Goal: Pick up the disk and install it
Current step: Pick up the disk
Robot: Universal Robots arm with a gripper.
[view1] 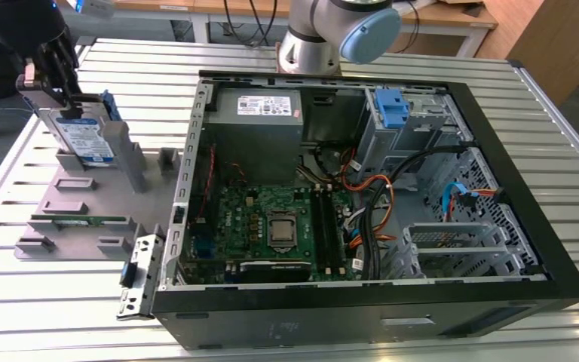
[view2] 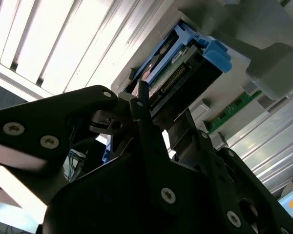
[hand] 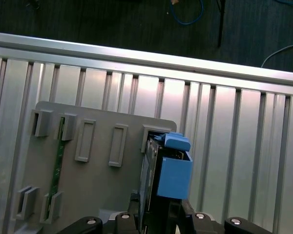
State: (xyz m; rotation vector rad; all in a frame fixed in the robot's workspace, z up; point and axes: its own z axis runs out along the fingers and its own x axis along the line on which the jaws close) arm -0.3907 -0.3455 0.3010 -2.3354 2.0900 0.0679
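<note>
The arm (view1: 304, 47) is a silver-grey tube with a pale blue round cap (view1: 370, 34) on its joint. The gripper (view1: 56, 87) is matte black. In the second wrist view, flat, angular link plates (view2: 53, 127) sit behind its slim black fingers (view2: 139, 100), fastened with round silver screws (view2: 168, 195).

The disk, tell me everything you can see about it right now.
The disk is a flat silver-metal hard drive with a white-and-blue label on its face, clipped in a blue plastic carrier frame. It stands upright on edge at the exterior view's left, outside the computer case, its lower end among the raised holders of the grey fixture plate. The gripper is shut on its upper end. Whether it rests in a holder or hangs lifted cannot be told.
</note>
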